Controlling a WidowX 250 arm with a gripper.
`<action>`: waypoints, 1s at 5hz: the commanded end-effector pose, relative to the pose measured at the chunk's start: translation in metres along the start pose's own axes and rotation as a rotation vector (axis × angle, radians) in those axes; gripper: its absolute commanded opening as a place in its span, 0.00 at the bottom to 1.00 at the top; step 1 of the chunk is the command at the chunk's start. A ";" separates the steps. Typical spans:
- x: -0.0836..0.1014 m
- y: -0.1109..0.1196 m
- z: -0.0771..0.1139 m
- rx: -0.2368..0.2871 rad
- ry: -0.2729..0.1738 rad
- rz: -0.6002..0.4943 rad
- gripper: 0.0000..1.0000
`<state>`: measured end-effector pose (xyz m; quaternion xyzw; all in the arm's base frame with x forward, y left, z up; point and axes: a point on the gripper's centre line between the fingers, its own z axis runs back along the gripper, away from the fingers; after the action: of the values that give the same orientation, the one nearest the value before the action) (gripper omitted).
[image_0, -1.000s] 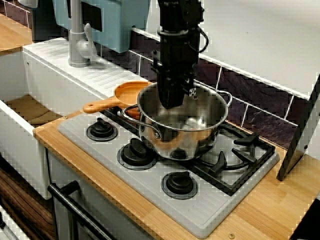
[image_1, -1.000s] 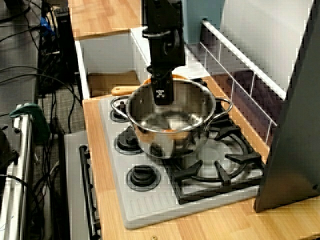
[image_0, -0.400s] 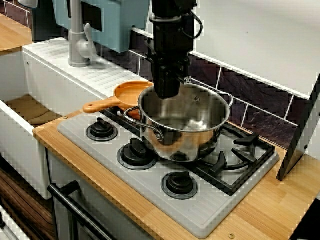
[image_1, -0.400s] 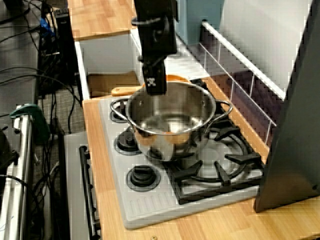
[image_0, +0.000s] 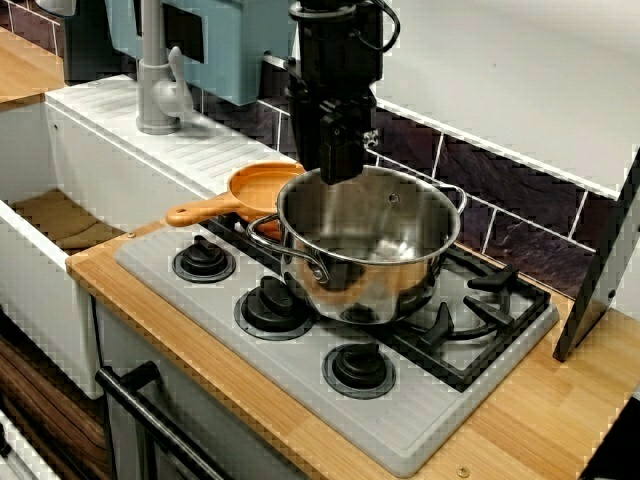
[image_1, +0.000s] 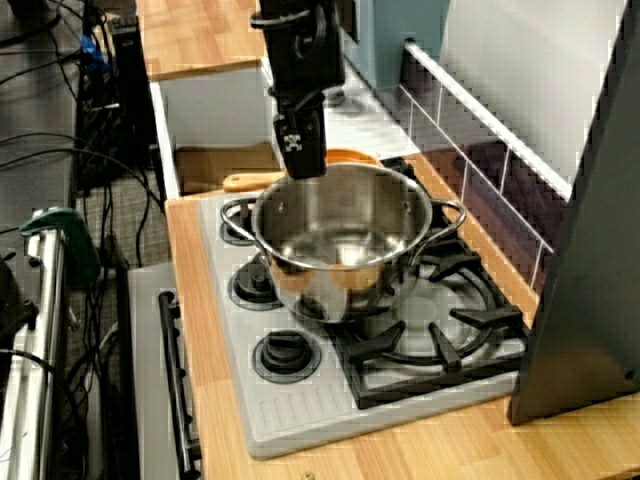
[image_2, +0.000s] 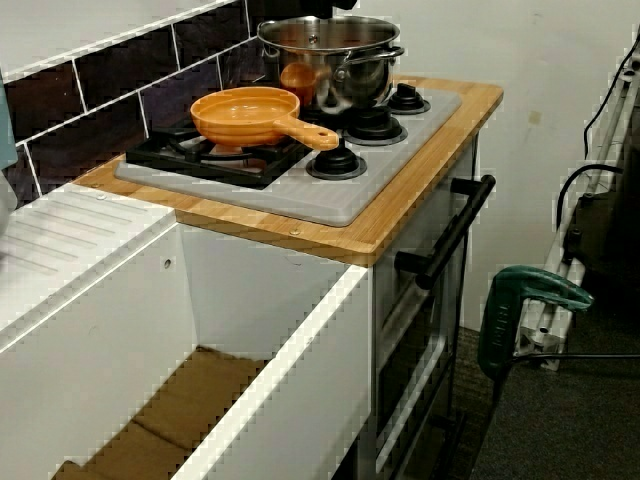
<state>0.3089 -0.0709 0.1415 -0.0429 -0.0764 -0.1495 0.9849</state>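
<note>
A flat grey hob plate (image_0: 300, 395) is lying on a light wooden counter (image_0: 540, 420) against a dark tiled wall (image_0: 520, 240). A white sink unit (image_0: 30, 290) is adjoining on the left, and black cables (image_1: 60, 150) are trailing over the floor. The round stainless-steel pot (image_0: 380, 285) is standing upright on the black burner grate (image_0: 470, 320), mouth facing up. In the view facing the wall, its two loop handles are lining up from front left to back right. A shallow orange pan (image_0: 258, 188) is sitting just beside it, handle pointing toward the sink. The black gripper (image_0: 340, 170) is hovering at the pot's rear-left rim. Its fingers are showing as one dark block, so whether they are spread or pressed together cannot be told.
</note>
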 end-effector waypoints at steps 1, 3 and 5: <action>-0.011 0.022 0.046 0.027 -0.127 0.054 1.00; -0.023 0.065 0.062 0.078 -0.201 0.144 1.00; -0.029 0.099 0.050 0.136 -0.209 0.197 1.00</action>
<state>0.3159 0.0383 0.1777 -0.0028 -0.1707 -0.0417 0.9844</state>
